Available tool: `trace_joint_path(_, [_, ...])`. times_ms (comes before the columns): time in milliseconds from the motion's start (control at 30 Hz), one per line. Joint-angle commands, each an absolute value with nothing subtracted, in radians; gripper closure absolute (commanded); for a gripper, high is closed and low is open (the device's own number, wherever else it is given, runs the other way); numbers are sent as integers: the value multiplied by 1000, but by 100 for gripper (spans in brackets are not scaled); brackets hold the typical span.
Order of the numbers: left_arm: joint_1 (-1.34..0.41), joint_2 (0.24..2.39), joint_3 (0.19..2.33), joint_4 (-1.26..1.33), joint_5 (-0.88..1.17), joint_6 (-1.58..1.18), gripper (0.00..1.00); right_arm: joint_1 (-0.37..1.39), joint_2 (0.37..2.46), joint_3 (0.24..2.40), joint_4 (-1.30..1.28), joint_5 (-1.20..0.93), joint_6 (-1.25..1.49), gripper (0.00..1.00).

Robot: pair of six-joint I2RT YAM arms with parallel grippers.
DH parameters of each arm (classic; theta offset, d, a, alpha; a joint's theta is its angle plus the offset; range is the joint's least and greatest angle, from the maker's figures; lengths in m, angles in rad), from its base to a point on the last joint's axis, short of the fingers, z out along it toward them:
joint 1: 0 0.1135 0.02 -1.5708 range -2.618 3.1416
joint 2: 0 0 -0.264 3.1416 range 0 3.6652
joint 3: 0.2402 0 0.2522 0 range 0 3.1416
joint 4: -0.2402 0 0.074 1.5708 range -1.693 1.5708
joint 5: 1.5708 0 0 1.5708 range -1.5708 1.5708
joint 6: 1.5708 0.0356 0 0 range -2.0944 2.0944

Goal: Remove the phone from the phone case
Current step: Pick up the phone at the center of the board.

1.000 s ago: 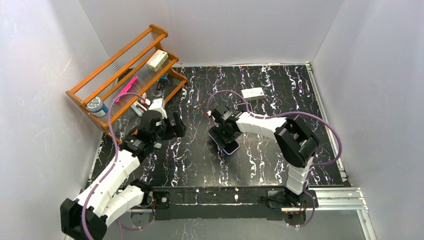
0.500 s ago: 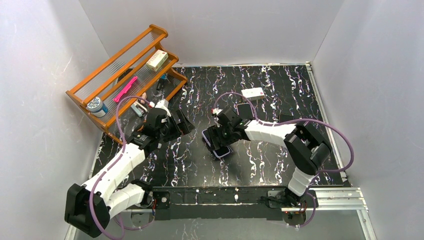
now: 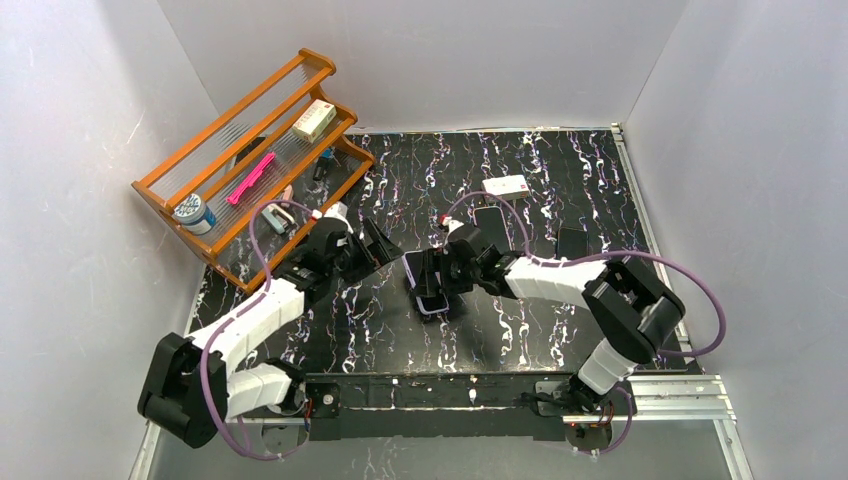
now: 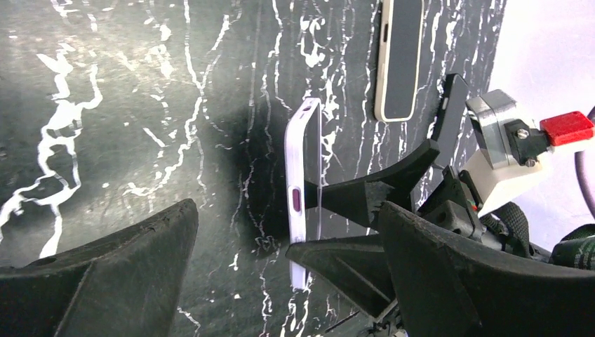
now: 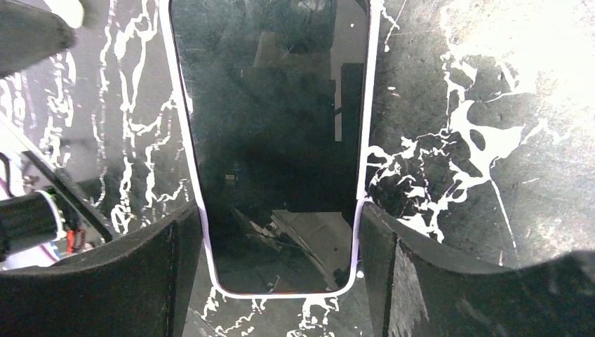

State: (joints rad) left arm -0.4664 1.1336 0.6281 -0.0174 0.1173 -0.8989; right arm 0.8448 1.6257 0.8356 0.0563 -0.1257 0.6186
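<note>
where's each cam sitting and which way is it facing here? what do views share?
Top external: above and behind the bases, looking down on the table; both arms show, left gripper open, right gripper gripping the cased phone.
Left wrist: on the left arm, facing the phone's lavender edge; its own open jaws frame the bottom.
Right wrist: on the right arm, facing the phone's screen head-on; its own jaws sit against both sides.
Shared: all three see the cased phone; the left wrist also sees the right gripper.
</note>
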Motion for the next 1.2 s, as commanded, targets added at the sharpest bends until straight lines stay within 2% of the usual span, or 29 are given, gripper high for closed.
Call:
trace_joint_path(0, [-507, 1170, 621, 97, 95, -927, 2, 845, 1539, 804, 257, -128, 710, 99])
trace_joint_path(133, [-548, 1227, 626, 148, 71, -938, 4, 844, 1501, 782, 302, -125, 728, 99])
trace_joint_path(500, [-614, 1326, 650, 270, 51, -956, 35, 846, 1467, 755, 339, -129, 724, 99])
trace_joint_path(700, [-630, 1361, 661, 294, 63, -957, 62, 845, 1466, 758, 344, -127, 715, 99])
trace_joint_path(867, [-629, 1344, 662, 306, 53, -969, 91, 846, 1451, 758, 349, -127, 707, 97])
trace_joint_path(933, [-629, 1325, 664, 305, 30, -981, 99, 845, 1439, 756, 349, -124, 708, 90])
trace_joint_path(967, [-629, 1313, 664, 306, 18, -987, 100, 844, 1430, 755, 351, -120, 709, 83])
trace_joint_path(1133, [-622, 1248, 651, 334, -64, -1036, 100, 841, 1354, 731, 360, -96, 721, 27])
trace_joint_path(1167, [-619, 1239, 648, 340, -71, -1050, 100, 837, 1337, 724, 365, -96, 725, 20])
